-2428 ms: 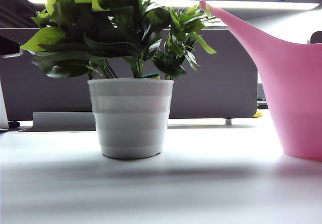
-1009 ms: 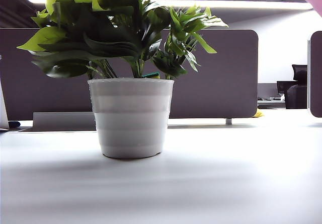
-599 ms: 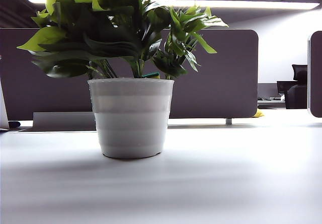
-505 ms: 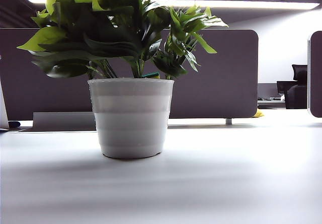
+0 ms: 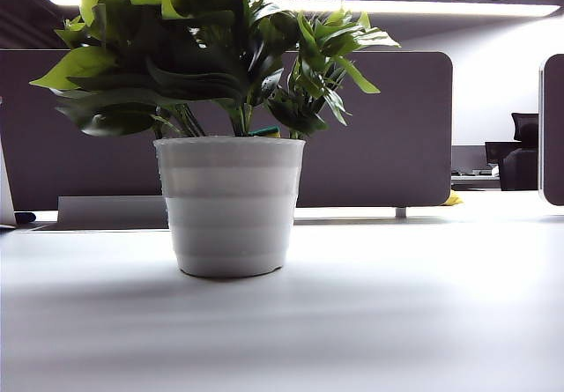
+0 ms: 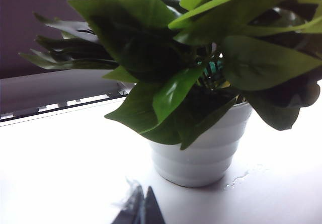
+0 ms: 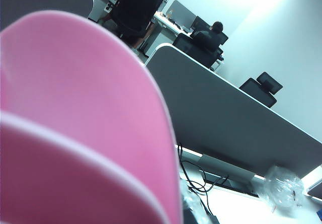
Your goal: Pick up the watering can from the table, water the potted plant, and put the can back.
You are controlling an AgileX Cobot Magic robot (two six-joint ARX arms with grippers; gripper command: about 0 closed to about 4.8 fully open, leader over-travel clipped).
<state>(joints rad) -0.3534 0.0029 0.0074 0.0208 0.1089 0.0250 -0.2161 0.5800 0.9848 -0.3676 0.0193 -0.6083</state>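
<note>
Two risks stand out. First, the pink watering can point(image 7: 75, 123) fills the lower left of the right wrist view and blocks the right gripper, so whether the jaws grip it firmly cannot be told; a shallow hold on smooth plastic could slip once the can tips. Second, the can is out of the exterior view, probably above its frame, so a pour started too far to one side would wet the table point(image 5: 397, 321) rather than the soil, and the spout could snag the leaves on its way in.

The exterior view gives the potted plant point(image 5: 229, 145) upright in the left half of the frame on the white tabletop, with no arm or can showing. Only the left wrist view shows the left gripper point(image 6: 142, 209), a dark tip at the bottom centre, its fingers pressed together and empty, near the white ribbed pot point(image 6: 201, 153). It also shows small wet droplets point(image 6: 241, 177) by the pot's base. Only the right wrist view shows the can, against office partitions
</note>
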